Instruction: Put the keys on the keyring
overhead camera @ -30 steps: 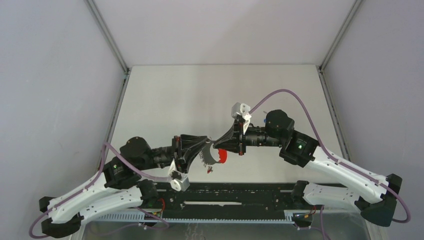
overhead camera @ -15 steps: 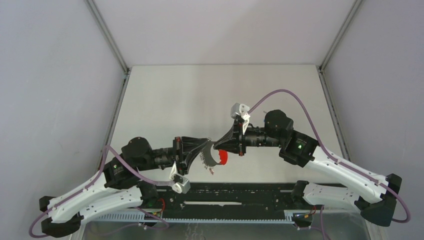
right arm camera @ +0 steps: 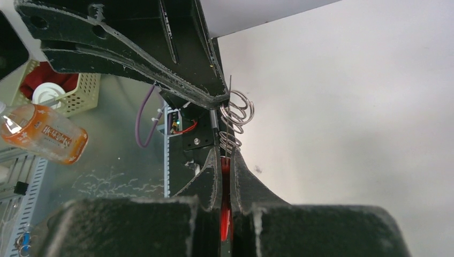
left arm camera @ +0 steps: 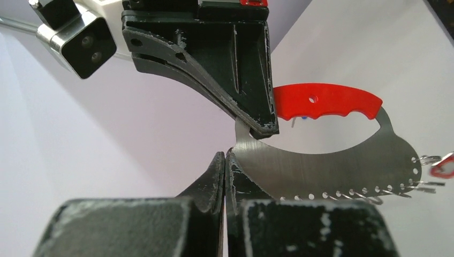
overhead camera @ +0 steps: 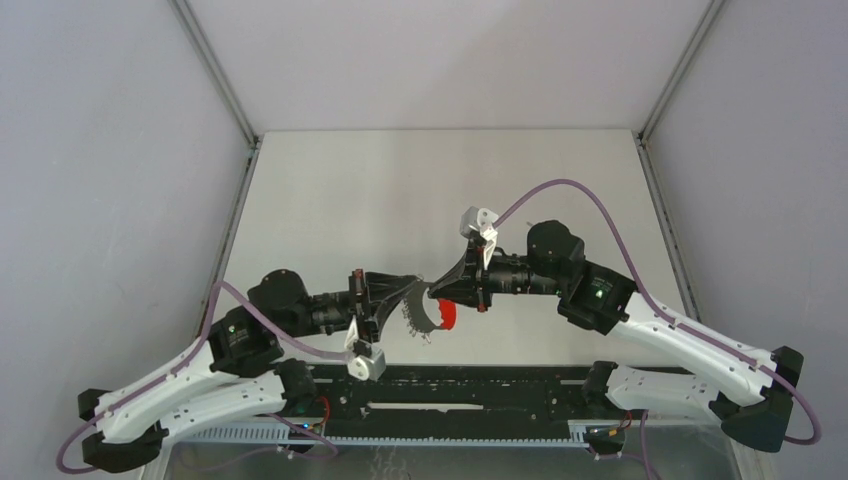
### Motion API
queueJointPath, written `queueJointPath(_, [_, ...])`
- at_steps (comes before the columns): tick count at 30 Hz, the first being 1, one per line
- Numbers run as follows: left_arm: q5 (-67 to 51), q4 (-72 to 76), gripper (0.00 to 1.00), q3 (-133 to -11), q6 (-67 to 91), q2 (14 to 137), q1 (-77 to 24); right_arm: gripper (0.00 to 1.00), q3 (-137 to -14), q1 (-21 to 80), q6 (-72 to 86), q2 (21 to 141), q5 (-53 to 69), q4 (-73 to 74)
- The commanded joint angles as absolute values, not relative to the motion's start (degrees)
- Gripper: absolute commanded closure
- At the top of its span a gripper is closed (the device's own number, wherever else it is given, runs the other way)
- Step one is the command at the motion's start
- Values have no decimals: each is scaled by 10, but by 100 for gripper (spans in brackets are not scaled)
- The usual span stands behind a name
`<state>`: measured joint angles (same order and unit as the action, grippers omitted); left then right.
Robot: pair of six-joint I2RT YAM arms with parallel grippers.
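Both the left tool and right tool pinch the keyring.

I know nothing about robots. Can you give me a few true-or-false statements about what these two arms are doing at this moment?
1. The right pincer is clamped on the red part of the keyring. True.
2. The keyring lies flat on the table. False: it is held up in the air above it.
3. The left pincer stands wide open. False: its fingers are shut.
4. Small metal rings hang from the keyring. True.
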<state>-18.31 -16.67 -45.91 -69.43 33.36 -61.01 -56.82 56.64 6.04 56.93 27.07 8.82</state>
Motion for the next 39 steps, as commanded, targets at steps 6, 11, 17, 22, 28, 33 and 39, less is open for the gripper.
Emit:
queueJointPath(6, [-116, -134, 100, -511, -489, 359, -609, 100, -588, 602, 39, 556, 255, 54])
queueJointPath(11, [-105, -120, 100, -510, -445, 356, -608, 100, -581, 612, 31, 547, 231, 46])
queueJointPath(17, [-60, -114, 100, -524, -398, 363, -607, 100, -574, 615, 26, 536, 222, 44])
queueJointPath(22, [-61, -147, 87, -564, -292, 378, -603, 100, -576, 619, 8, 532, 219, 55])
queueJointPath(28, [-139, -245, 45, -616, -210, 415, -562, 100, -589, 624, -21, 532, 211, 91])
queueJointPath(33, [-207, -320, 52, -678, -159, 471, -498, 100, -595, 635, -37, 530, 191, 110])
queueJointPath(39, [-287, -356, 59, -689, -155, 478, -470, 100, -595, 635, -41, 526, 182, 113])
